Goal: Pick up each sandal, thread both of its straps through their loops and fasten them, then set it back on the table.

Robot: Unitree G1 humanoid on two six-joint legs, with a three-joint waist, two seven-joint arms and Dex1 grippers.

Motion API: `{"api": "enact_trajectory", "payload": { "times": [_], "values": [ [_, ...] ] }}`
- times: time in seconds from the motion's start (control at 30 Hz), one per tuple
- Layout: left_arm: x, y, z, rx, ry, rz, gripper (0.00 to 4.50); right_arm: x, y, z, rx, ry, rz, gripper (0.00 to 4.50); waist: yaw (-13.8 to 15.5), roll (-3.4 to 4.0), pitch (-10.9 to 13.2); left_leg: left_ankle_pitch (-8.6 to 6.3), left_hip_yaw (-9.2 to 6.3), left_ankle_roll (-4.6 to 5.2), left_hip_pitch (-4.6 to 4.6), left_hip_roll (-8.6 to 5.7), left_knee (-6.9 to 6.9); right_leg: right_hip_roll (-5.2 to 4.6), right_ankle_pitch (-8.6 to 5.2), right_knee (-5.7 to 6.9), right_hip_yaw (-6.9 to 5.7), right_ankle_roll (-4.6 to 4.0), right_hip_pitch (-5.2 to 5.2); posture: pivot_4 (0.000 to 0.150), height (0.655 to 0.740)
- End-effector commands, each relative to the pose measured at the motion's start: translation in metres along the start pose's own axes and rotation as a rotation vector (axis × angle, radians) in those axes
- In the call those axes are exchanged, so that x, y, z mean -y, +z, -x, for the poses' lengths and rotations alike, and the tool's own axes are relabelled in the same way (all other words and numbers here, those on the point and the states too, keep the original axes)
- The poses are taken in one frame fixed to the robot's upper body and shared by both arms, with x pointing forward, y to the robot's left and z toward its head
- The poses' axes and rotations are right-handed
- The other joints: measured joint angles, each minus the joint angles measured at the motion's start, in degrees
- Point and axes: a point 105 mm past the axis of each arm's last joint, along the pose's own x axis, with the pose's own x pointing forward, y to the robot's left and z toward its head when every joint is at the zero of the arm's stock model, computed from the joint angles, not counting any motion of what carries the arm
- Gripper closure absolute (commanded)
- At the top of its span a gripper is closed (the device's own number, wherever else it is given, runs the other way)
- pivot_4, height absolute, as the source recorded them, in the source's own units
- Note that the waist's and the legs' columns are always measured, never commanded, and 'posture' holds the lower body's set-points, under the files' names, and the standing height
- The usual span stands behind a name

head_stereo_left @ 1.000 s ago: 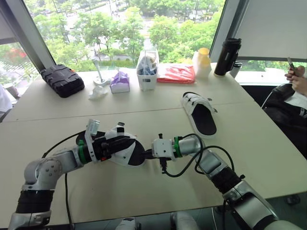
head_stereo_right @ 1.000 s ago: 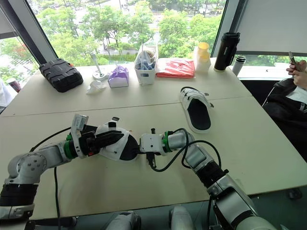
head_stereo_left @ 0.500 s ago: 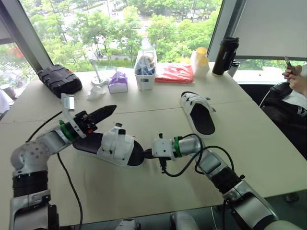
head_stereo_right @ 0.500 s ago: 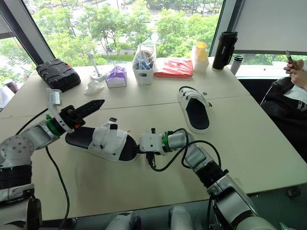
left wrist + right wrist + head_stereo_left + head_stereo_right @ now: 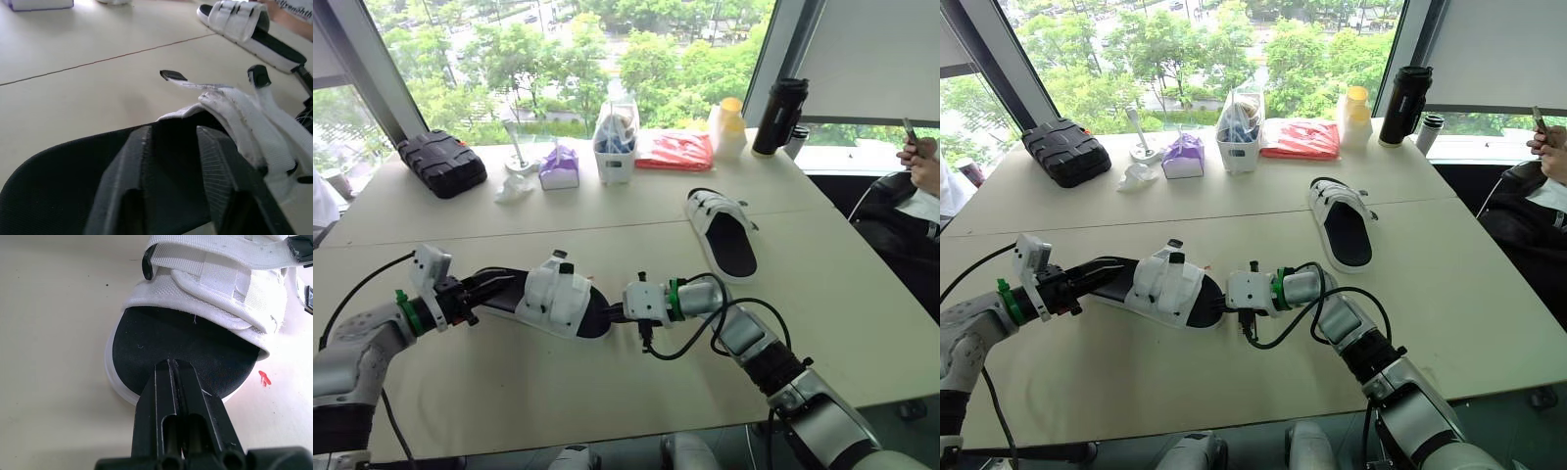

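Window-side room, pale table (image 5: 607, 211), trees outside.

Item 1, near sandal (image 5: 558, 299): white straps, black footbed, lying near the front of the table between the two arms. Two black-tipped strap ends (image 5: 172, 75) stick out free, so by my reading it is not fastened.

Item 2, left pincer (image 5: 504, 282): half a second ago lifted clear above the table; now lowered to the heel end, fingers parted over the footbed, gripping nothing. A second ago it sat at the straps. Judged a re-approach, possibly to steady the heel.

Item 3, right pincer (image 5: 172, 363): unmoved, fingers clenched together, tips at the toe rim. It is not pinching the sole.

Item 4, far sandal (image 5: 724, 235): on the table to the right, well apart; fastening cannot be told.

Sundries: black case (image 5: 440, 164) along the window edge; person (image 5: 922, 162) seated at right.

Status: strap threading on item 1 outstanding.
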Motion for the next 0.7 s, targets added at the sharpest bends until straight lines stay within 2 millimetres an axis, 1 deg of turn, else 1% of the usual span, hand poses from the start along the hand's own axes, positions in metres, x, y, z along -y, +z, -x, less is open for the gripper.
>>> {"api": "enact_trajectory", "payload": {
  "times": [0.03, 0.17, 0.23, 0.33, 0.4, 0.5, 0.57, 0.7],
  "values": [
    [-0.002, 0.000, -0.008, -0.022, -0.009, -0.146, 4.46, -0.003, -0.004, -0.001, -0.022, 0.017, 0.000, 4.50, 0.04, 0.00, 0.00, 0.00, 0.00, 0.00, 0.00, 0.00, 0.00, 0.00, 0.00, 0.00, 0.00, 0.00, 0.00, 0.150, 0.7400],
    [0.006, -0.014, -0.025, -0.073, -0.096, -0.189, 4.46, 0.000, 0.000, 0.000, -0.013, 0.017, 0.014, 4.50, 0.10, 0.00, 0.00, 0.00, 0.01, 0.00, 0.00, -0.01, 0.00, 0.00, 0.00, 0.00, -0.02, 0.00, 0.00, 0.150, 0.7400],
    [0.010, -0.018, -0.030, -0.086, -0.139, -0.189, 4.46, 0.002, 0.003, 0.000, -0.005, 0.014, 0.020, 4.50, 0.05, 0.00, 0.00, 0.00, 0.01, 0.00, -0.01, -0.02, 0.01, 0.00, 0.01, 0.00, -0.03, 0.01, 0.00, 0.150, 0.7400],
    [0.024, -0.025, -0.038, -0.118, -0.245, -0.176, 4.46, 0.011, 0.017, -0.002, 0.040, -0.027, 0.020, 4.50, -0.12, 0.01, 0.00, 0.00, 0.01, 0.00, -0.02, -0.02, 0.01, 0.00, 0.01, 0.00, -0.03, 0.01, -0.01, 0.150, 0.7400],
    [0.030, -0.025, -0.040, -0.122, -0.287, -0.158, 4.46, 0.014, 0.023, -0.003, 0.064, -0.051, 0.002, 4.50, -0.28, 0.01, 0.01, 0.00, 0.00, 0.01, -0.02, 0.00, 0.00, 0.01, 0.01, 0.01, -0.03, 0.01, -0.01, 0.150, 0.7400],
    [0.037, -0.025, -0.038, -0.134, -0.340, -0.133, 4.46, 0.015, 0.026, -0.005, 0.069, -0.063, -0.001, 4.50, -0.35, 0.02, 0.01, 0.00, -0.02, 0.01, -0.06, 0.00, 0.00, 0.01, 0.00, 0.01, -0.03, 0.01, -0.05, 0.150, 0.7400],
    [0.040, -0.025, -0.038, -0.138, -0.364, -0.113, 4.46, 0.015, 0.028, -0.006, 0.071, -0.066, -0.005, 4.50, -0.39, 0.02, 0.01, -0.01, -0.02, 0.02, -0.06, -0.01, 0.00, 0.01, 0.00, 0.01, -0.03, 0.01, -0.06, 0.150, 0.7400],
    [0.054, -0.021, -0.035, -0.148, -0.435, -0.060, 4.46, 0.011, 0.034, -0.010, 0.088, -0.070, -0.014, 4.50, -0.39, 0.01, 0.02, -0.01, -0.04, 0.02, -0.09, -0.01, 0.00, -0.01, 0.00, 0.00, -0.03, 0.01, -0.07, 0.150, 0.7400]
  ]
}}
